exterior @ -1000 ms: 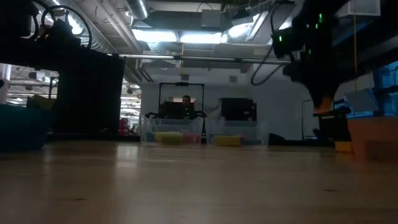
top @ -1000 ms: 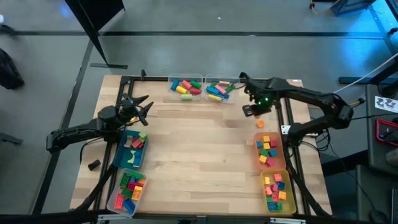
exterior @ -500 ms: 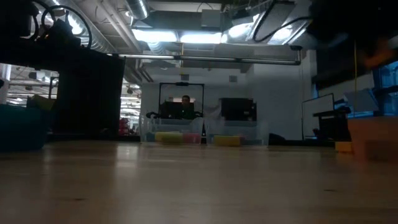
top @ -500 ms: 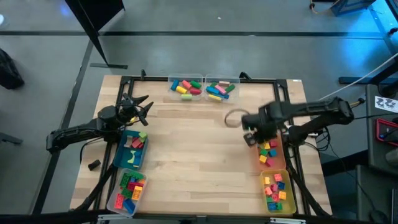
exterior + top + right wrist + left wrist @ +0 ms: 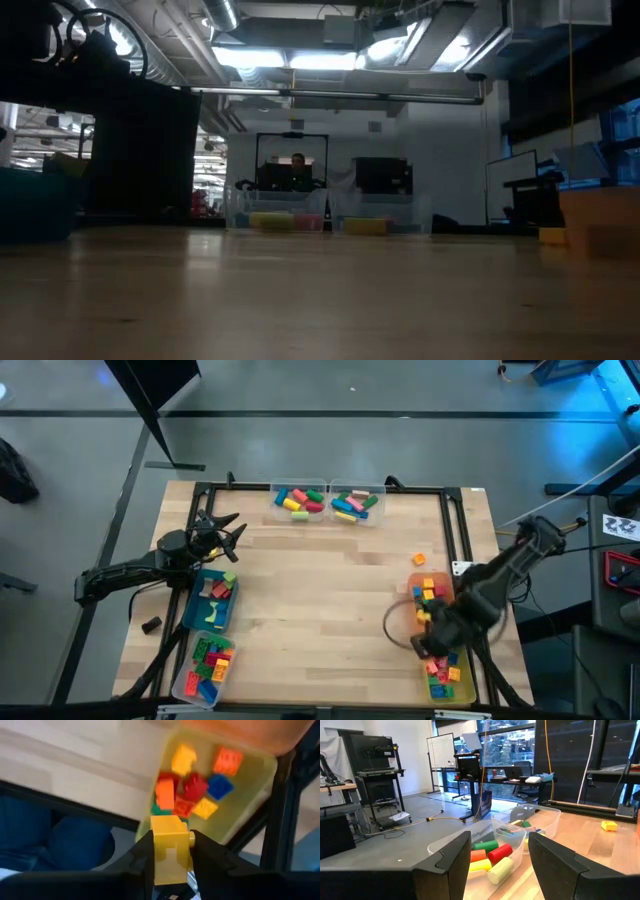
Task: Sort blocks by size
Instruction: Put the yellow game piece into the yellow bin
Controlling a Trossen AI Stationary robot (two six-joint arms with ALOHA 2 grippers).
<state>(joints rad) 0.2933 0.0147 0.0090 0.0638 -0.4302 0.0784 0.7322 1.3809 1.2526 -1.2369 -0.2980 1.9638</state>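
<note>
Gripping a yellow block (image 5: 170,850), right tool (image 5: 170,862) above the yellow bin (image 5: 250,795); left tool (image 5: 497,860) apart.

Robotics lab or workshop, open-plan office feel. Bare grey concrete floor (image 5: 330,450) around a wooden table (image 5: 320,610) with a black metal frame. Exposed ceiling ducts (image 5: 300,20) and strip lights (image 5: 300,60) overhead. Whiteboard (image 5: 441,751), equipment cart (image 5: 377,785), desks with monitors (image 5: 380,175), loose cables (image 5: 440,817) on the floor. A person (image 5: 298,162) sits at a far workstation.
</note>
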